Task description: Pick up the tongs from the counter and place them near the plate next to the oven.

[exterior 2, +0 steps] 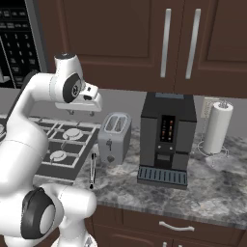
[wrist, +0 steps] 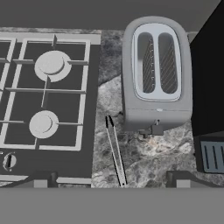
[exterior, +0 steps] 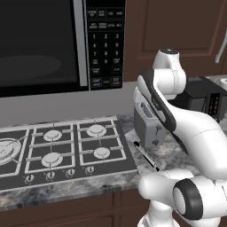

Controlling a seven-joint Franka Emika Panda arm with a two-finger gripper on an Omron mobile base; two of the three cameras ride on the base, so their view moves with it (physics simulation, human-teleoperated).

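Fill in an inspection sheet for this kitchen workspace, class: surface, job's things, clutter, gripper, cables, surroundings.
Surface: grey marbled counter, black cooktop at its left.
Job's things: tongs lie flat on the counter between cooktop and toaster; plate and oven: nothing seen.
Clutter: toaster, coffee machine, paper towel roll.
Gripper: gripper open, above the counter, holding nothing, tongs below it.
Cables: nothing seen.
Surroundings: microwave above the cooktop, dark brown cabinets.

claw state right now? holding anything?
Claw: open, holding nothing; the thin black tongs lie on the grey marbled counter below it.
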